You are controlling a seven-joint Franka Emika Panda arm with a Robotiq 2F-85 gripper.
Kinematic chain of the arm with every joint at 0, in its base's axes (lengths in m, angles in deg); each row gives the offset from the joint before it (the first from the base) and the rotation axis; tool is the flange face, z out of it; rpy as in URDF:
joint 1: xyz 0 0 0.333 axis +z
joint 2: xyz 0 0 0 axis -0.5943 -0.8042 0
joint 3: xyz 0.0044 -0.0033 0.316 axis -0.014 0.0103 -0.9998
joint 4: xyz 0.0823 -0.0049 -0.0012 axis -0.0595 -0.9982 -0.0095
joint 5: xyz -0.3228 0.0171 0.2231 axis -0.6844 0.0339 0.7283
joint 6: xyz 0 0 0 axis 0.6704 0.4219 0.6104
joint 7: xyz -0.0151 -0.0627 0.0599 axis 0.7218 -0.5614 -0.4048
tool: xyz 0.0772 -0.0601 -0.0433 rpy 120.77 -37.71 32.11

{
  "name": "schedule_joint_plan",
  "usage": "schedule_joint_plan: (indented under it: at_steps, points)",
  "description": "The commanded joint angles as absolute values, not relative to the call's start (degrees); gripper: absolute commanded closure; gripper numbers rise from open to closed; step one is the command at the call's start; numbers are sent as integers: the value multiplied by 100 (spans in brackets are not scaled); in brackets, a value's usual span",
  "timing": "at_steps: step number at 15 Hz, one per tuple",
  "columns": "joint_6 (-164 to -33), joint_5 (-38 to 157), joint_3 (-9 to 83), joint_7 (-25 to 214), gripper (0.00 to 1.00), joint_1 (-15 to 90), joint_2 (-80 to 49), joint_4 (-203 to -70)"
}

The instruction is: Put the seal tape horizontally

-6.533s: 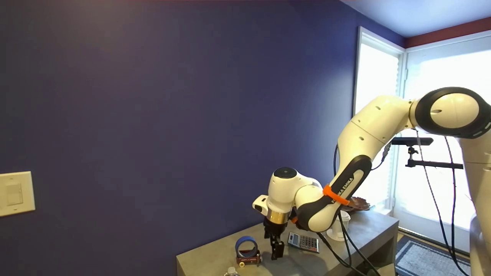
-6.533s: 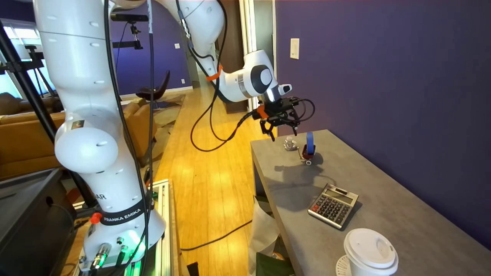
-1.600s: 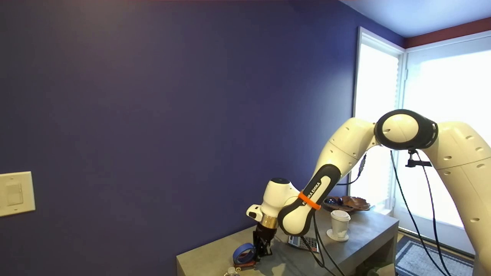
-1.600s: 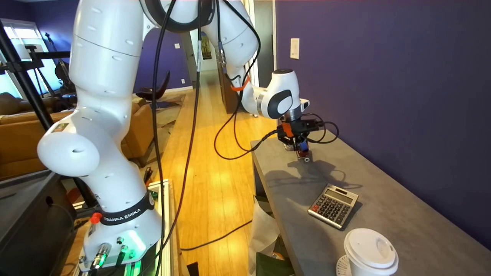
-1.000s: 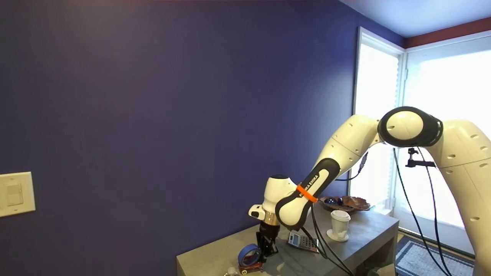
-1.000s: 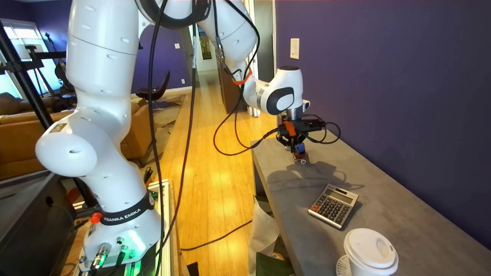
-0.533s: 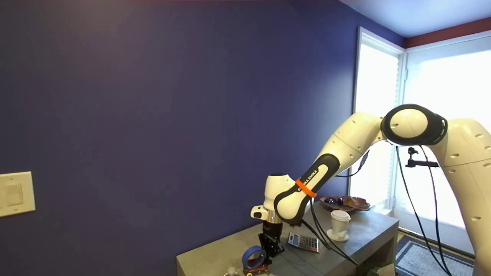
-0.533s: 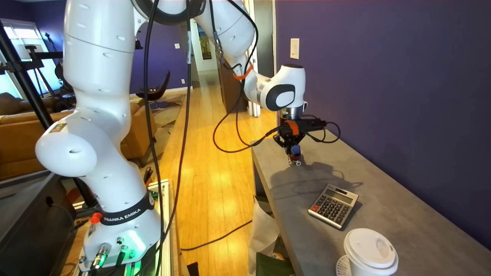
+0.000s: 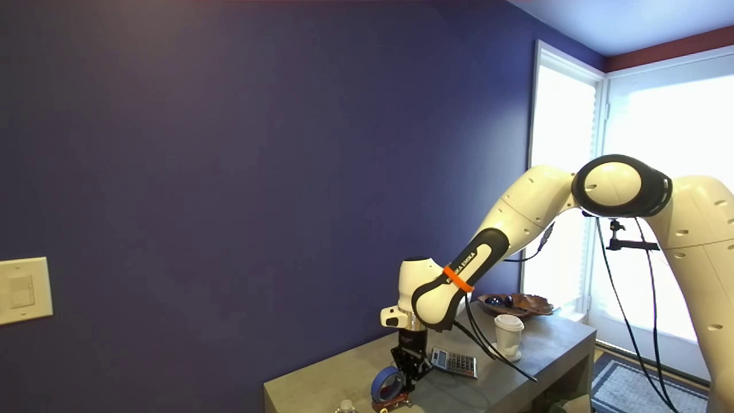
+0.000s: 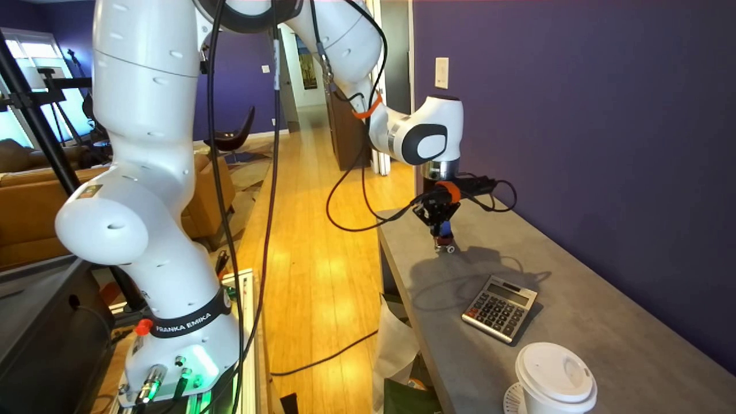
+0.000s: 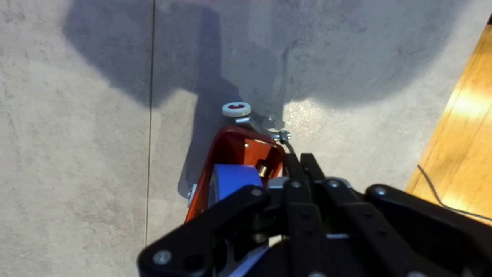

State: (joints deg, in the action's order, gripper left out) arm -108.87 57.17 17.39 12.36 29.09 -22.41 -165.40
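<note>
The seal tape, a blue ring-shaped roll [image 9: 377,383] [image 11: 234,177], stands on edge inside a small red wagon [image 11: 250,134] [image 9: 390,404]. From the wagon's front a thin metal handle [image 11: 283,136] reaches to my fingertips. My gripper [image 11: 299,156] [image 9: 409,388] is shut, apparently on that handle, though the contact is partly hidden. Beside the wagon, its linkage covers part of the tape in the wrist view. In an exterior view the tape [image 10: 445,228] is mostly hidden behind the gripper [image 10: 436,234].
A calculator [image 10: 500,309] [image 9: 456,363] lies farther along the grey table. Beyond it are a lidded white cup [image 10: 556,376] [image 9: 508,335] and a brown bowl [image 9: 533,304]. A clear bottle [image 9: 346,406] shows at the picture's bottom. The purple wall borders the table's back.
My gripper, open 6.5 seconds ago, has come down and shut at the wagon. Over the last second, wagon, tape and gripper have shifted together toward the calculator.
</note>
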Motion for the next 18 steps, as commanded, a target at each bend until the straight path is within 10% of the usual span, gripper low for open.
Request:
schedule_joint_plan:
  at_steps: [1,6,7,18]
  points:
    - [-10854,5413,2075,878,99,3186,-2086,-16650]
    - [-10852,5269,2254,657,99,3350,-2060,-16630]
    - [-10859,5285,2271,659,71,3367,-2054,-16629]
    - [-10813,5318,2336,741,2,3463,-2022,-16639]
